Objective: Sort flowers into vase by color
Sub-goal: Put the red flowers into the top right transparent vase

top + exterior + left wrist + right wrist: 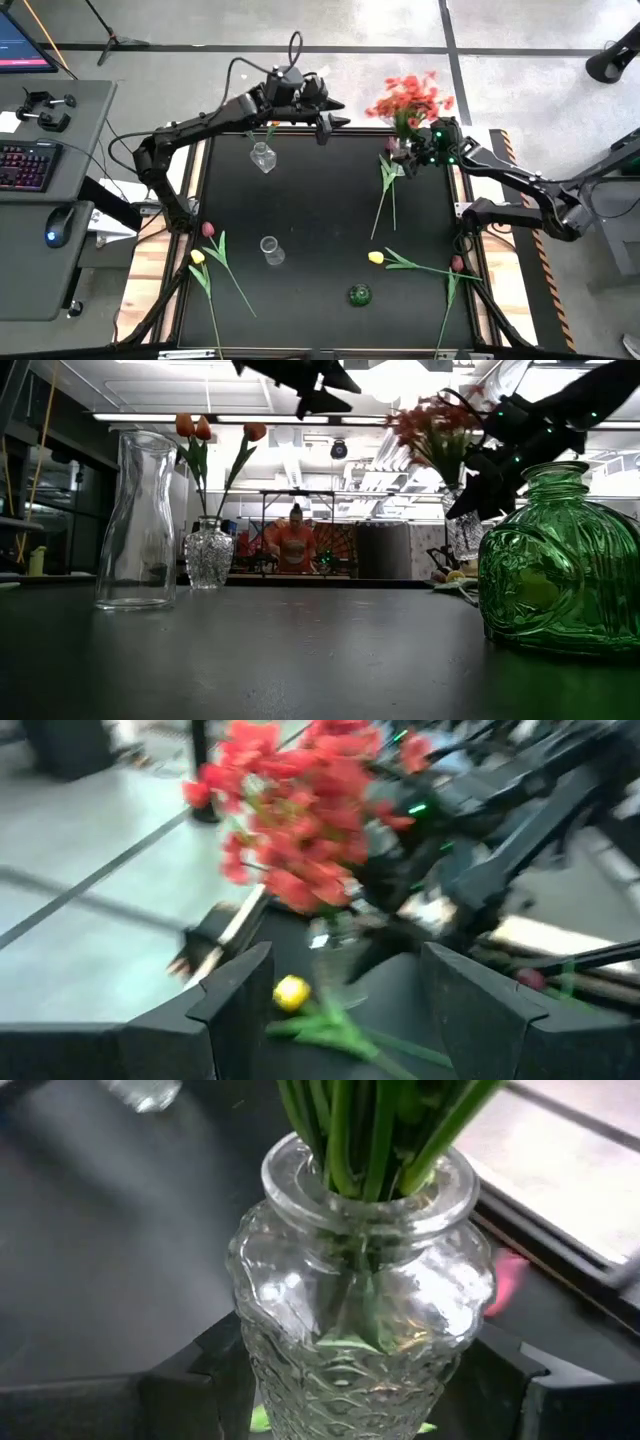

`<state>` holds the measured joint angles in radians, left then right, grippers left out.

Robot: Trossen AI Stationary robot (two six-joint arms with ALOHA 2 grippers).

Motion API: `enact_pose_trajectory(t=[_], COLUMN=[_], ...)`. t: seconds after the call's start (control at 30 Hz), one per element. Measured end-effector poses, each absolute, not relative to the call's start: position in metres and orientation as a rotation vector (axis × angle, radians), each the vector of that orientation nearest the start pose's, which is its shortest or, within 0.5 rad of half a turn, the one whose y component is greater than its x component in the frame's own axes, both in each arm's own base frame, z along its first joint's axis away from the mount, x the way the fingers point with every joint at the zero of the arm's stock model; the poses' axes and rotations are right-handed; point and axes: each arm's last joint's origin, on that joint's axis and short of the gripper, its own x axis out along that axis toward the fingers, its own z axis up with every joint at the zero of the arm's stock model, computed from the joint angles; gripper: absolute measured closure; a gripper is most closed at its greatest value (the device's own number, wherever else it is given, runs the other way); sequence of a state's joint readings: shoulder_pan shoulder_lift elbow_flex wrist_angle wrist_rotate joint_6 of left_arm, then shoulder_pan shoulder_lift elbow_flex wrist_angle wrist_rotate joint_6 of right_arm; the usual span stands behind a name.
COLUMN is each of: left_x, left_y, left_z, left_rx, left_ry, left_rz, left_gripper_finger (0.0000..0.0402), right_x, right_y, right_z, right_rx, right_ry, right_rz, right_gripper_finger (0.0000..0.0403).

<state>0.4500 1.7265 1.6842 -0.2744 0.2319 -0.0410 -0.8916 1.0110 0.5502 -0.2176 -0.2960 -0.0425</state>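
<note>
Table [320, 215] carries three vessels; sorting is partly done, with loose tulips lying on it. The right gripper [418, 152] clasps the textured clear vase [355, 1330] of red-orange sprays [410, 97] at the far right corner, holding it up off the table. The left gripper [330, 118] hovers high near the far edge with jaws wide and nothing between them, near the small cut-glass vase [209, 552] with orange tulips [200, 428]. Next pick, likely: descend onto a stem (not the head), perhaps the yellow tulip [376, 257], and grip mid-stem so it hangs straight.
</note>
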Motion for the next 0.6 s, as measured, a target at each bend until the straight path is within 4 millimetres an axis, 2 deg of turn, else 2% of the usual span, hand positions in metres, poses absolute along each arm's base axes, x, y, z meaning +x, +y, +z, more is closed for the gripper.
enact_pose_trajectory(t=[0.17, 0.27, 0.37, 0.47, 0.6], left_x=[0.368, 0.369, 0.368, 0.362, 0.345], left_y=[0.165, 0.165, 0.165, 0.163, 0.162], left_z=[0.373, 0.368, 0.366, 0.371, 0.388], left_rx=[-0.218, -0.25, -0.255, -0.264, -0.243], left_ry=[0.159, 0.143, 0.145, 0.132, 0.085], left_rz=[0.13, 0.126, 0.127, 0.129, 0.159], left_gripper_finger=[0.0163, 0.0163, 0.0163, 0.0163, 0.0163], right_x=[0.116, 0.111, 0.107, 0.102, 0.104], right_y=[-0.157, -0.163, -0.163, -0.16, -0.159], right_z=[0.203, 0.197, 0.184, 0.173, 0.171], right_rx=[0.313, 0.217, 0.196, 0.216, 0.188], right_ry=[0.561, 0.544, 0.536, 0.507, 0.416], right_rz=[-0.745, -0.884, -1.011, -1.11, -1.152], right_gripper_finger=[0.0175, 0.0175, 0.0175, 0.0174, 0.0173])
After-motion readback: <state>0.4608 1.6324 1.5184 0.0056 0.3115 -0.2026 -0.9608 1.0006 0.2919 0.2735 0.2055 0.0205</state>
